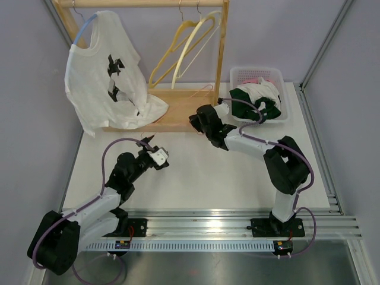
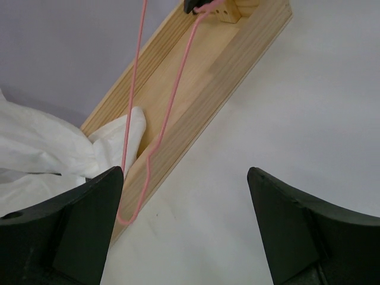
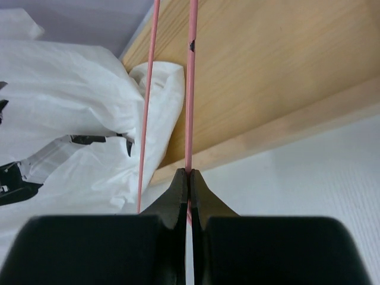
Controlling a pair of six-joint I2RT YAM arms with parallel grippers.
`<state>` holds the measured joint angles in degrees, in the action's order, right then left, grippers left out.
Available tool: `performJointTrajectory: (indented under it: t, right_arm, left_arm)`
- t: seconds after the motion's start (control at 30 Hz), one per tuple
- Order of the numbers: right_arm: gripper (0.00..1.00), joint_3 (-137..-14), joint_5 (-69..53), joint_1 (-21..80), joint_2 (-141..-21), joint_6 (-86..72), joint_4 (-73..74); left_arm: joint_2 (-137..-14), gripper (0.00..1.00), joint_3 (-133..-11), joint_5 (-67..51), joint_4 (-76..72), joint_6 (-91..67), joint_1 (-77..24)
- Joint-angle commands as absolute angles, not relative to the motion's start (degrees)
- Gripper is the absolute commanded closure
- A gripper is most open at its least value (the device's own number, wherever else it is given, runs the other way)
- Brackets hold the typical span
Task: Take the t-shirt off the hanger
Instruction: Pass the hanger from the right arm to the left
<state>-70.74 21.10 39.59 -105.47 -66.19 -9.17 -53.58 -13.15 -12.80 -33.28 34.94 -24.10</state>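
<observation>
Right pincer (image 3: pixel 190 173) clamps the pink hanger (image 3: pixel 191 89), arm stretched low; left pincer (image 2: pixel 185 175) gapes, seemingly empty.

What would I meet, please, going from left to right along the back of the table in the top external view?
The white t-shirt hanging on the rack → the empty cream hangers → the basket holding clothes.

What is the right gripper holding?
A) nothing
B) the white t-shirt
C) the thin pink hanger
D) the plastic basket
C: in the right wrist view, the right gripper has its jaws shut on the wire of the thin pink hanger.
</observation>
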Motion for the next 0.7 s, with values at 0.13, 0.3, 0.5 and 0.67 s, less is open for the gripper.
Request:
performJointTrajectory:
  t: [0.13,0.3,0.5,0.67]
  right_arm:
    - [1.00,-72.0,24.6,44.8,-100.6,-70.9,-3.1]
    - [1.00,-71.9,25.9,48.5,-100.2,-72.4,-3.0]
    - [1.00,-70.8,25.9,50.5,-99.9,-73.7,-4.5]
    - [1.00,-70.8,26.3,51.4,-99.7,-74.0,-3.7]
  left_arm:
    - [-56.1,0.11,-11.5,-10.0,-45.9,43.9,-28.5]
    - [-58.4,0.12,-9.8,-8.5,-49.7,48.0,-30.4]
    - [-61.0,0.19,-7.8,-9.1,-55.5,50.9,-30.7]
    - [-61.9,0.31,-8.2,-9.1,-55.9,50.9,-30.7]
